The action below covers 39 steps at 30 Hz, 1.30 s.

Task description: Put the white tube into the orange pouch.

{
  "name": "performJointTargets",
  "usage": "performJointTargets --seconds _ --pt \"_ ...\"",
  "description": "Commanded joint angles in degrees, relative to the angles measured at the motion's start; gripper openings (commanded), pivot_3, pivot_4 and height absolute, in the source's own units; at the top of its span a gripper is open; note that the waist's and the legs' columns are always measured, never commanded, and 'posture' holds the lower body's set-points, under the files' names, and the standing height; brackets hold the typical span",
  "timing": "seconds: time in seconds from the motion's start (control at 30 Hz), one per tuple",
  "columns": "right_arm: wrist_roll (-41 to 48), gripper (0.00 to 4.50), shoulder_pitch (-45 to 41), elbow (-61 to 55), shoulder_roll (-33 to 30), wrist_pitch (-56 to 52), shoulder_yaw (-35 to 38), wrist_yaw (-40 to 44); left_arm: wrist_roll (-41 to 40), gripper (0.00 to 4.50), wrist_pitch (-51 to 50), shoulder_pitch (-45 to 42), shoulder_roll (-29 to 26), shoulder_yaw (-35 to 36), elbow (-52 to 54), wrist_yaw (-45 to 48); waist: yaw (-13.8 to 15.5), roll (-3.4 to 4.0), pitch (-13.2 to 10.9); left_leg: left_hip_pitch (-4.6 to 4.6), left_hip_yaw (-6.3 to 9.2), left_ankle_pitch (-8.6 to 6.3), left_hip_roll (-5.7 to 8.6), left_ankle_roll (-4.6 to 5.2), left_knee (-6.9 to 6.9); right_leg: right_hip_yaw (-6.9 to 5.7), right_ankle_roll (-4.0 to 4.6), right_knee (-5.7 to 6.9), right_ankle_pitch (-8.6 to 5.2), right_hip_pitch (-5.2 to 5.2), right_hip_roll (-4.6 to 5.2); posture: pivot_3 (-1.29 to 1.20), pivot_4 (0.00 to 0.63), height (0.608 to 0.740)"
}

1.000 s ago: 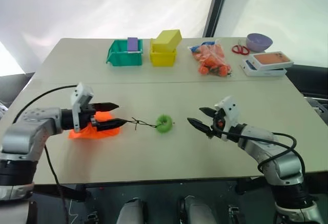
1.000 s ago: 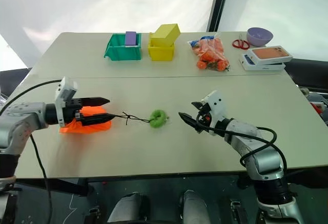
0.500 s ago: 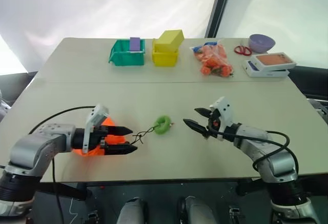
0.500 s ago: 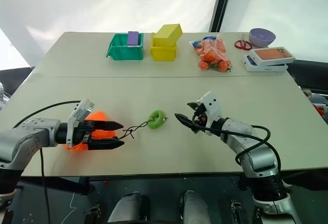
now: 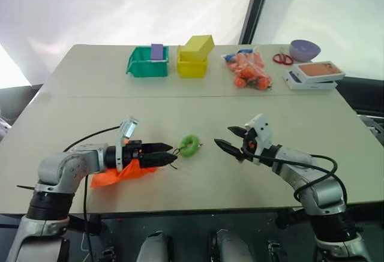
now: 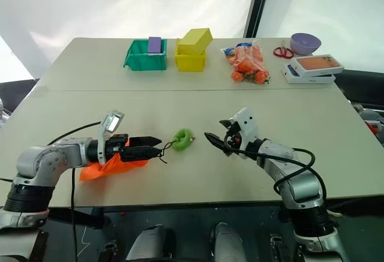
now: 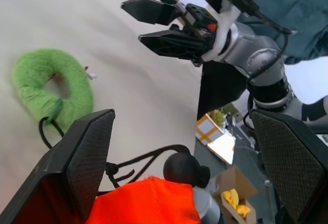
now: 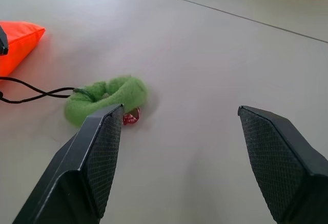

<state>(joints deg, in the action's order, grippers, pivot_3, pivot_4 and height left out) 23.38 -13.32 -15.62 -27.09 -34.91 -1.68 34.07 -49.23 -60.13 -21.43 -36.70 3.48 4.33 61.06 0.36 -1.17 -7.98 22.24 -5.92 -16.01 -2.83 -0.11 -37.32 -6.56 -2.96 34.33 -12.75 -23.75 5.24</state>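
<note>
1. The left pincer [image 5: 161,151] lies low over the worktop [image 5: 180,112], pointing toward the robot's right. Its two black fingers are spread wide, as the left wrist view shows, and they hold the orange pouch
2. The orange pouch [image 5: 117,174] hangs from this pincer. In the left wrist view its orange fabric [image 7: 146,203] sits between the finger bases
3. A black cord [image 6: 163,149] runs from the pouch to the lime green ring [image 5: 190,145], which rests on the worktop just past the left fingertips
4. The right pincer [image 5: 233,141] hovers on the other side of the ring, near it but apart, pointing toward the left pincer. Its fingers are also well apart and hold nothing
5. The white tube I cannot find in these pictures
6. At the far edge stand a green bin [image 5: 146,62], a yellow bin [image 5: 192,64] with a yellow box on it, a clear bag of orange items [image 5: 249,69], white flat boxes [image 5: 312,75], red scissors [image 5: 281,59] and a purple bowl [image 5: 304,50]
</note>
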Motion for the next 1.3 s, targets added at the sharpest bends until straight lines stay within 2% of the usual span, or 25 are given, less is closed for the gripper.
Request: performJointTargets --seconds 0.03,0.17,0.33,0.53,1.07,1.17,1.3 --pt "0.44 3.66 -0.21 -2.53 0.37 0.71 0.93 -0.22 3.60 4.50 5.82 -1.19 -0.76 -0.50 0.63 0.46 0.01 0.00 0.00 0.00 0.00 0.00 0.00 0.00 0.00 0.00 0.02 0.00 -0.01 0.00 0.00 0.00 0.150 0.740" --pt "0.49 3.66 -0.13 -2.76 0.56 0.61 0.41 -0.09 12.99 4.50 17.13 -1.93 -0.72 -3.78 -0.96 -0.67 0.18 0.00 0.00 -0.01 0.00 0.00 0.00 0.00 0.00 0.00 0.07 -0.01 -0.02 0.00 0.00 0.00 0.150 0.740" --pt "0.46 3.66 -0.08 -2.94 0.83 0.54 -0.02 0.20 17.93 4.50 24.09 -2.16 -3.47 -5.82 -0.90 3.27 0.19 0.01 0.00 0.02 -0.02 0.00 0.00 0.00 0.02 0.00 0.09 -0.03 -0.03 -0.03 0.03 0.00 0.150 0.740" --pt "-0.15 3.66 0.12 -2.96 0.80 0.87 -1.25 0.93 18.54 4.50 24.95 -2.62 -5.18 -5.96 -1.30 5.94 0.18 0.03 -0.01 0.02 -0.02 0.00 -0.01 0.00 0.03 0.00 0.09 -0.02 -0.03 -0.04 0.03 0.00 0.150 0.740" --pt "-0.86 3.66 0.15 -4.14 0.92 0.70 -3.93 1.66 20.18 4.50 25.07 -1.56 -4.03 -6.88 -0.48 5.71 0.19 0.02 -0.01 0.02 -0.02 0.00 -0.01 0.00 0.03 0.00 0.07 -0.02 -0.03 -0.04 0.02 0.00 0.150 0.740" --pt "-0.81 3.72 0.13 -4.11 0.90 0.77 -3.98 1.65 19.26 3.73 24.42 -1.27 -4.06 -6.47 -0.17 6.34 0.19 0.03 -0.01 0.02 -0.02 0.00 -0.01 0.00 0.03 0.00 0.07 -0.02 -0.03 -0.04 0.02 0.00 0.150 0.740" --pt "-0.77 3.72 0.17 -4.16 0.89 0.75 -4.01 1.66 20.16 1.73 24.44 -1.24 -4.57 -6.90 0.01 6.09 0.19 0.03 -0.01 0.03 -0.01 0.00 -0.01 0.00 0.04 0.00 0.07 -0.03 -0.03 -0.05 0.02 0.00 0.150 0.740"
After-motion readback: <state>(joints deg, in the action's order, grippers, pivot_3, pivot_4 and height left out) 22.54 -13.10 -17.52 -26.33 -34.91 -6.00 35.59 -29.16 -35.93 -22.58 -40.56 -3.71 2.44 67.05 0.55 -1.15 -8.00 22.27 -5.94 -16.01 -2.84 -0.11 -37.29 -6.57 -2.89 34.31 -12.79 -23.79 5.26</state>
